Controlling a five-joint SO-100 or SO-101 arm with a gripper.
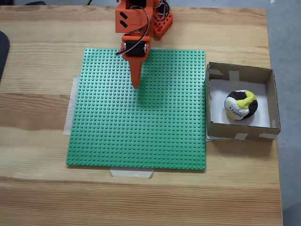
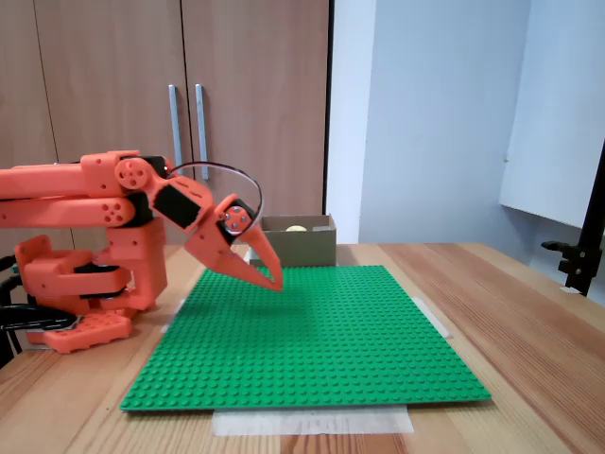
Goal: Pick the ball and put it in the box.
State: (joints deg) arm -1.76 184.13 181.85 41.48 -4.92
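Observation:
The ball (image 1: 241, 105), patched yellow, black and white with dark lettering, lies inside the brown cardboard box (image 1: 242, 72) at the right of the green plate; its yellow top just peeks over the box wall (image 2: 297, 228) in the low fixed view. My orange gripper (image 1: 137, 84) hangs shut over the upper middle of the green studded baseplate (image 1: 141, 132), well left of the box. Seen from the side, the gripper (image 2: 274, 283) points down a little above the plate with nothing between its fingers.
The arm's orange base (image 2: 80, 284) stands at the table's far edge beside the baseplate, which is taped to the wooden table (image 1: 37, 188). Cupboard doors (image 2: 180, 113) rise behind the table. A black stand (image 2: 581, 255) sits at the right edge.

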